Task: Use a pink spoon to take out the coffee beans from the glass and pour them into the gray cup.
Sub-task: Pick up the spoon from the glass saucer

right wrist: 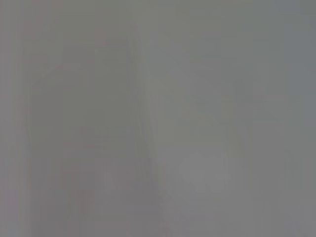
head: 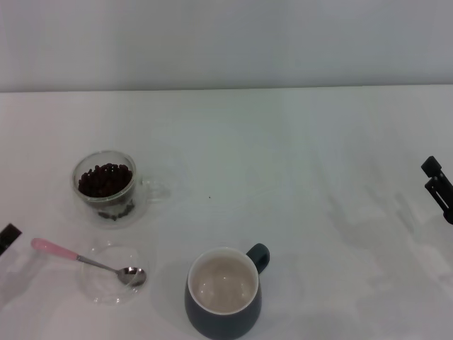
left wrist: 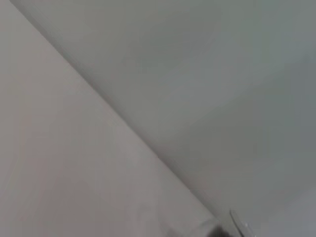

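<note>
Right now the glass (head: 106, 185) sits on the white table (head: 297, 163) at about nine o'clock from the middle of the head view, upright, its clear handle pointing toward three o'clock. It is filled with coffee beans (head: 105, 178), dark and heaped close to the rim, with a few more showing low down through the clear wall. Toward six o'clock from the glass, and apart from it, lies a flat clear saucer (head: 106, 287). The pink spoon (head: 88, 261) rests across the saucer, its shiny bowl at the saucer's three o'clock rim and its pale pink handle reaching out past the rim toward ten o'clock. The gray cup (head: 223, 301) stands upright near the saucer, at three o'clock from it; its cream inside holds no beans, and its loop handle points toward two o'clock. The left gripper (head: 8, 236) shows only as a dark tip at the nine o'clock edge of the head view, near the spoon handle's end but not touching it; I cannot tell how its jaws stand. The right gripper (head: 439, 185) pokes in at the three o'clock edge, well apart from everything; its jaws cannot be judged either. Both wrist views show only blurred pale surfaces.
</note>
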You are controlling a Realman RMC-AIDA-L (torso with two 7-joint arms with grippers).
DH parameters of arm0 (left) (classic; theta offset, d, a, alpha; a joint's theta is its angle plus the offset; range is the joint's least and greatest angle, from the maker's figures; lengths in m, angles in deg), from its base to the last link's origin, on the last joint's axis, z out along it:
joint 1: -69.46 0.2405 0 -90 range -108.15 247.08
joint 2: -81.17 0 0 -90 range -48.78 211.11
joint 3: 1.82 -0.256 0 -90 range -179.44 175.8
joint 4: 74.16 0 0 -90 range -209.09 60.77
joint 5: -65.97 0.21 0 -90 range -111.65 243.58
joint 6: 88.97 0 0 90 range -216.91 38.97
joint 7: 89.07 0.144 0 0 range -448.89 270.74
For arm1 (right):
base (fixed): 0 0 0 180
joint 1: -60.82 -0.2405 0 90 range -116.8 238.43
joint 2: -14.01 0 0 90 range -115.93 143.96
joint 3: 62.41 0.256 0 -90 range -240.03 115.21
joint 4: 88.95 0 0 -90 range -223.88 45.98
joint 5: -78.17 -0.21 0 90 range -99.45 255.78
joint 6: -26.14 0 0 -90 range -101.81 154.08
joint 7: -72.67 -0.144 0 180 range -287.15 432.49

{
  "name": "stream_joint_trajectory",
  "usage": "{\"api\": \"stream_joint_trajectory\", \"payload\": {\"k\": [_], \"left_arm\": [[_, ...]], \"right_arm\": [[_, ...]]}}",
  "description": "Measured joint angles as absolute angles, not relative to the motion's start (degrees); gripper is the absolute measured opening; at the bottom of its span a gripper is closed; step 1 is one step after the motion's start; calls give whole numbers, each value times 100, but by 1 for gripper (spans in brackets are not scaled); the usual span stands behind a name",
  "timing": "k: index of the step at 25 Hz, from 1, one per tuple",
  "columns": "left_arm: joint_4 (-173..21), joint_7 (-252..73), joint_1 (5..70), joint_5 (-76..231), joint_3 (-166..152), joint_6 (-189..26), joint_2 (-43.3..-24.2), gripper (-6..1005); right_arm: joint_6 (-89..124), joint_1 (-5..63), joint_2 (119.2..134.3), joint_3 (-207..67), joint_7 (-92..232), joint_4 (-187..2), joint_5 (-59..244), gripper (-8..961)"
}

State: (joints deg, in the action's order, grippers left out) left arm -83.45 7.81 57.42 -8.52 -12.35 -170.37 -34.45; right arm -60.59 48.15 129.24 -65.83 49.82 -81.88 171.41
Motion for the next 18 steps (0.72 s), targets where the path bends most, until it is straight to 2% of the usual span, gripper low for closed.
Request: {"api": "stream_joint_trajectory", "payload": {"k": [18], "left_arm": [[-8349, 672, 5364, -289, -1280, -16574, -3577, 869]], "right_arm": [[-6002, 4837, 12924, -6602, 4982, -8128, 17151, 693]]}}
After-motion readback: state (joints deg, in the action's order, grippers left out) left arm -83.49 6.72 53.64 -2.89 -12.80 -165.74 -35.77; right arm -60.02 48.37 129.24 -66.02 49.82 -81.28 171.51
